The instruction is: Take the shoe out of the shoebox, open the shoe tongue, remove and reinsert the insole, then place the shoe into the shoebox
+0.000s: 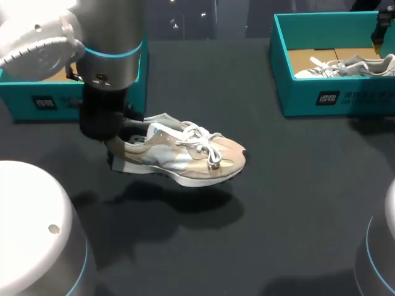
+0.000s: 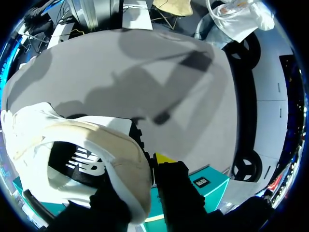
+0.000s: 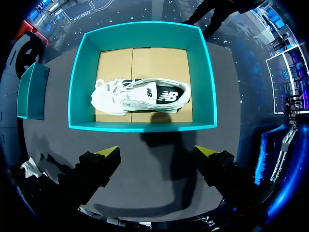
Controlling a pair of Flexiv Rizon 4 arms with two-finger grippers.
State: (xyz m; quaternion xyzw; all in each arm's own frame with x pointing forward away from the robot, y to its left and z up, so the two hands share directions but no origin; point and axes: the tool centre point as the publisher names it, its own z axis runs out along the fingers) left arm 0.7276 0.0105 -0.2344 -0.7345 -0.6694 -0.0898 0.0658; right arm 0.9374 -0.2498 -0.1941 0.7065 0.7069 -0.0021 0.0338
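While left gripper (image 1: 120, 137) clamps shoe (image 1: 185, 154) heel, right gripper (image 3: 157, 154) gapes open

Open table (image 1: 296, 209) stretches along the near edge and through the middle right, wide enough for a gripper to pass. Left of the middle, the left gripper (image 2: 147, 176) clamps a beige shoe (image 1: 185, 154) lifted off the surface, blocking that lane. The left box (image 1: 37, 102) fills the far left corner. The right box (image 3: 77, 87) fills the far right corner, a white shoe (image 3: 140, 96) taking up part of its floor. The right gripper (image 3: 161, 152) hangs spread, seemingly above that box's near wall.
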